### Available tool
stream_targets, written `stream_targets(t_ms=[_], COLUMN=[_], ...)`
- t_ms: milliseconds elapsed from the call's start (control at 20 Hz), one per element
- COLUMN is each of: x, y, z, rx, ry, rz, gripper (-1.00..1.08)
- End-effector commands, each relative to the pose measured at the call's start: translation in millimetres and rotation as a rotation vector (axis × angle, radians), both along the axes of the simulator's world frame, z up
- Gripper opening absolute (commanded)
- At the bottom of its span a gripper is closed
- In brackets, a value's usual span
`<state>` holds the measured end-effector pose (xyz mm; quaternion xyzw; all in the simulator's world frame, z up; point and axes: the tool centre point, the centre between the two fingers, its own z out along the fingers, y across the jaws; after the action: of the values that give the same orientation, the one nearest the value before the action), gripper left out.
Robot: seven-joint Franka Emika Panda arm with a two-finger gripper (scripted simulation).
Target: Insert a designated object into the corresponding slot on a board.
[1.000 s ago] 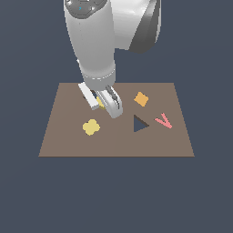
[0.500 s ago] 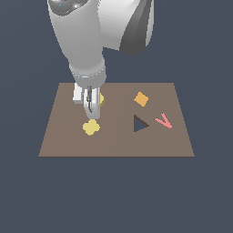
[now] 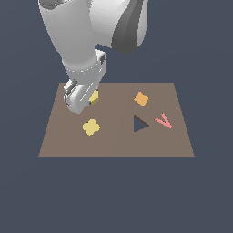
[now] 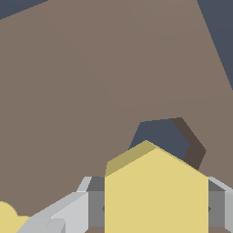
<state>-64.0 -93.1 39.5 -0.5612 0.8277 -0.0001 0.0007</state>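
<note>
My gripper [image 3: 84, 101] is shut on the small yellow hexagonal block [image 3: 94, 97] and holds it low over the far left part of the brown board [image 3: 113, 143]. In the wrist view the block [image 4: 154, 191] sits between my grey fingers [image 4: 93, 205]. The dark hexagonal slot [image 4: 163, 138] lies just beyond the block, partly covered by it. In the exterior view the slot is hidden behind my gripper.
A yellow lobed piece [image 3: 91, 127] lies on the board just in front of my gripper; its edge also shows in the wrist view [image 4: 7, 219]. An orange square block [image 3: 141, 98], a dark triangular hole [image 3: 139, 123] and a pink V-shaped piece [image 3: 163, 120] are toward the exterior view's right.
My arm has moved toward the exterior view's left across the board, carrying the yellow hexagonal block only slightly left over the far left part.
</note>
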Motion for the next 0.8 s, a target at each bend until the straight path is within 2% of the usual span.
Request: stream_targets(t_ms=[0,350,750], x=[-4,-13,-20], y=[-3,-8,-10], z=[0,1,1], rx=[0.000,0.001,0.001], ry=[0.000,0.000,0.000], rz=[-0.093,-0.279,-0.393], gripper=[-1.00,-1.00,-1.00])
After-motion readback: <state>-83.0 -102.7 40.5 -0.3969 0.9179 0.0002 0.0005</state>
